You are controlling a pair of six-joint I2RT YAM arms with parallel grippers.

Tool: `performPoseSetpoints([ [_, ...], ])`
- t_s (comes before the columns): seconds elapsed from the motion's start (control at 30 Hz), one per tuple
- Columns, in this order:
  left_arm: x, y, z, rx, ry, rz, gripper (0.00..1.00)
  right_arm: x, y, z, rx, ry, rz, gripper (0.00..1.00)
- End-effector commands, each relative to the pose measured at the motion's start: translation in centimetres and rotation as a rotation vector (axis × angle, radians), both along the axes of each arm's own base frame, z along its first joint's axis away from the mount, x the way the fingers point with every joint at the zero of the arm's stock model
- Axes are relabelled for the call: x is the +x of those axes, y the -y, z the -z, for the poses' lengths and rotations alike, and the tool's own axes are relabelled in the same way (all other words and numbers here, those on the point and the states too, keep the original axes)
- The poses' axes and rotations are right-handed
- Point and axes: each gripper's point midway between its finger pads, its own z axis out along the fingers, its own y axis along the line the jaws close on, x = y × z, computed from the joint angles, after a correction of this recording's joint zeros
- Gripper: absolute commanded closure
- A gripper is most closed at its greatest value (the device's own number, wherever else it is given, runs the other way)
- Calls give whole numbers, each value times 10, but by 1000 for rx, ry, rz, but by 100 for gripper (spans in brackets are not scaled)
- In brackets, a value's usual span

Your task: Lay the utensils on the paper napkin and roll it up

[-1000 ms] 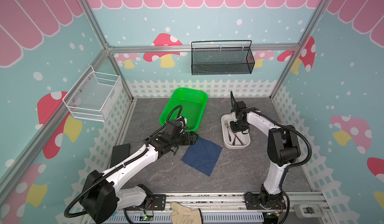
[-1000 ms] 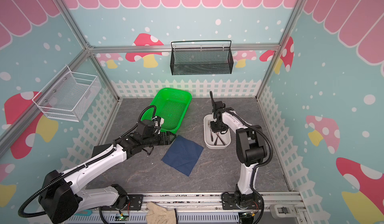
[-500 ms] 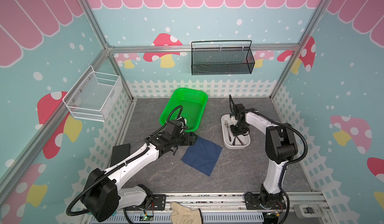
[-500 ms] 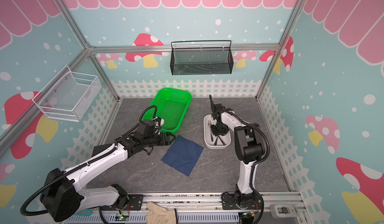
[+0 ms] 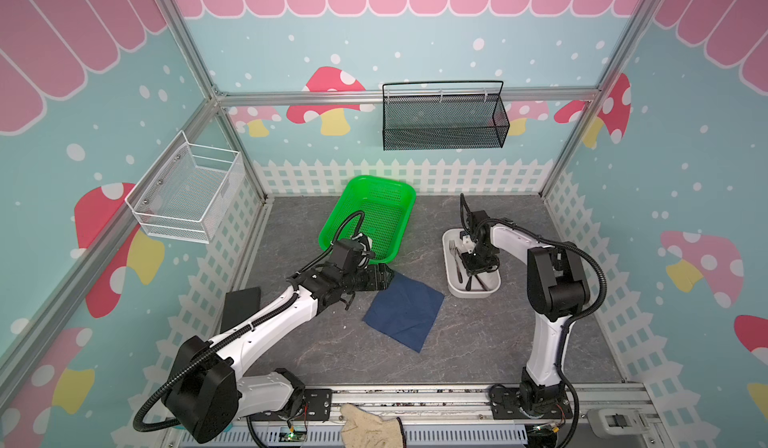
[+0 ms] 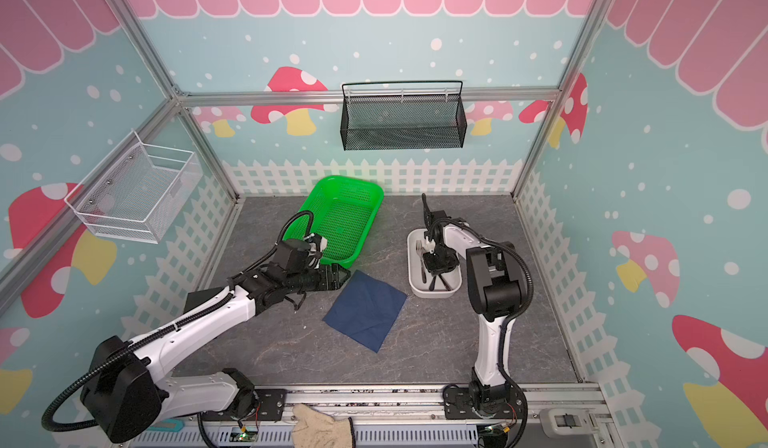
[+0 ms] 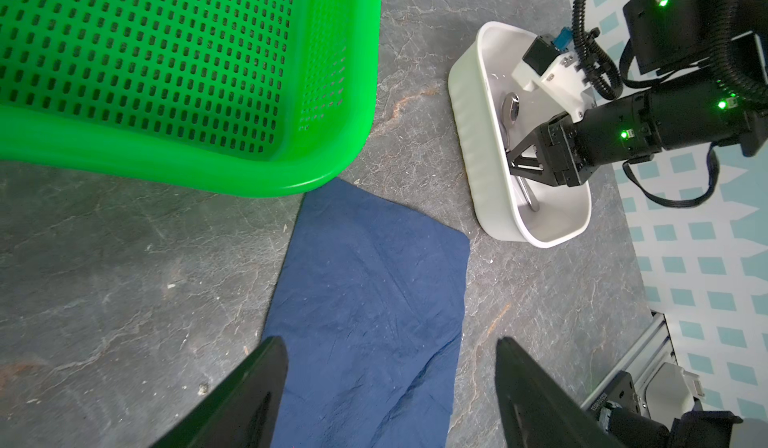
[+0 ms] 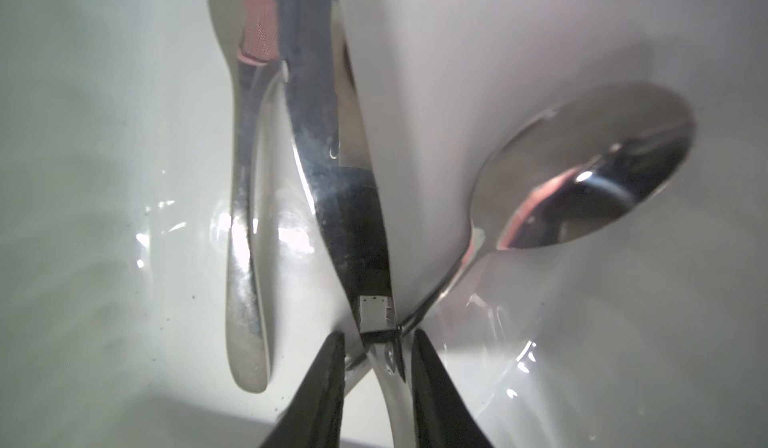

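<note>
Utensils, a slim silver metal fork point(image 5: 456, 259) and spoon point(image 8: 582, 184), lie in the white oblong plastic tub point(image 5: 473, 293). Right claw point(image 8: 378, 333) is inside the tub, tips narrowly straddling crossed handles; can't tell if pinching. Dark navy square paper napkin point(image 5: 403, 311) is flat on the grey counter point(image 5: 478, 342) beside the tub. Left claw point(image 7: 390, 342) is spread wide over the napkin's edge away from the tub.

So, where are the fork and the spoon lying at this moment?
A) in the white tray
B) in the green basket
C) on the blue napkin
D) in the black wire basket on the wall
A: the fork and the spoon both lie inside the white tray, with the right gripper down among the handles, and nothing lies on the blue napkin.
</note>
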Motion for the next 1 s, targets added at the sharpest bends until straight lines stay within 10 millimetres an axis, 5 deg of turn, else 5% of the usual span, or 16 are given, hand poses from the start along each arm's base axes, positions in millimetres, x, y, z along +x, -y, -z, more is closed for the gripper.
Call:
performPoseSetpoints([
  [0.0, 3, 0, -7, 2, 14, 11, 19, -14, -3, 24, 22, -91, -20, 75],
  [0.4, 1, -4, -7, 4, 13, 0, 19, 4, -5, -3, 24, -23, 6, 90],
  [0.97, -4, -8, -4, 3, 9, -11, 19, 10, -11, -39, 66, 16, 33, 89],
])
